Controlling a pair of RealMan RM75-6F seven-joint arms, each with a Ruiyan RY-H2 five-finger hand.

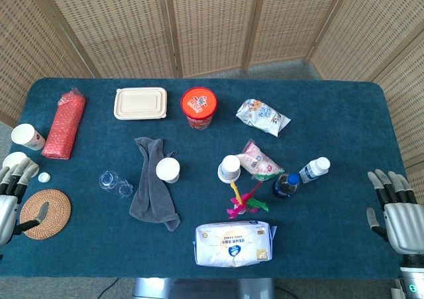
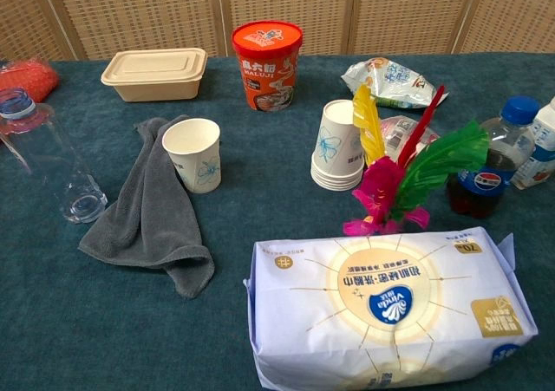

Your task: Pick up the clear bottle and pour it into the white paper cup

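Note:
The clear bottle (image 1: 116,183) (image 2: 48,157) stands empty-looking on the blue table, left of a grey towel (image 1: 152,193) (image 2: 147,213). A white paper cup (image 1: 167,170) (image 2: 195,153) stands upright on that towel, mouth open. My left hand (image 1: 12,196) hovers at the table's left edge beside a woven coaster (image 1: 46,213), fingers spread and holding nothing, well left of the bottle. My right hand (image 1: 394,209) sits at the far right edge, fingers apart and empty. Neither hand shows in the chest view.
A stack of paper cups (image 1: 229,168) (image 2: 338,148) stands mid-table by a feather toy (image 1: 245,199) and a cola bottle (image 1: 286,185). A tissue pack (image 1: 233,242) lies at the front. At the back are a lunch box (image 1: 140,103), noodle tub (image 1: 199,107) and red packet (image 1: 64,123).

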